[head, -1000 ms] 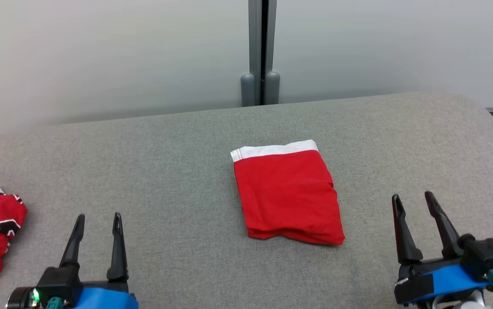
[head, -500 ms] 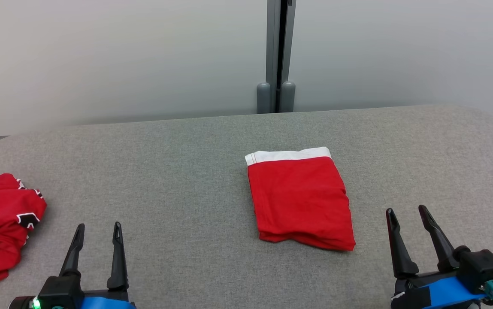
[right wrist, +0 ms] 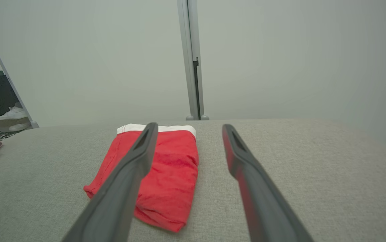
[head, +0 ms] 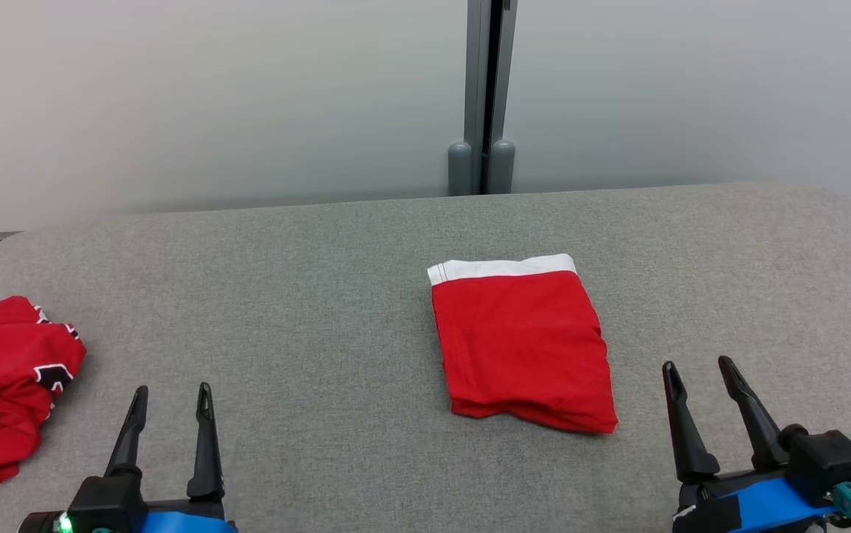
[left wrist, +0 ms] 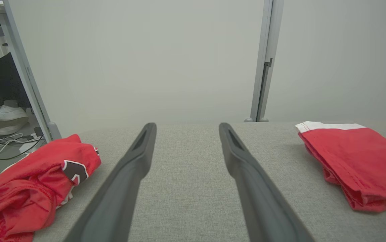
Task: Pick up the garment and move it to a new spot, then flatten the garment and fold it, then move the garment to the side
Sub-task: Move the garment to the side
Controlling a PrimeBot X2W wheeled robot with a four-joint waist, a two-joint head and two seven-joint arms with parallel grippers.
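Lying folded on the counter (head: 321, 296), the garment (head: 521, 348) looks soft, light and floppy; best pinched at its layered 6 o'clock edge. The left tool (head: 172, 387) and right tool (head: 696, 362) stand wide, empty.

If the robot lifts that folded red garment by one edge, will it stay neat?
Probably not: the folded red garment seems soft cloth in loose layers, so it would likely droop open. Pushed over the textured grey surface, it may bunch.

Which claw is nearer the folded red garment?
Right. The right claw sits right of the folded garment, off its near corner; the left claw is far to its left, by the crumpled garment.
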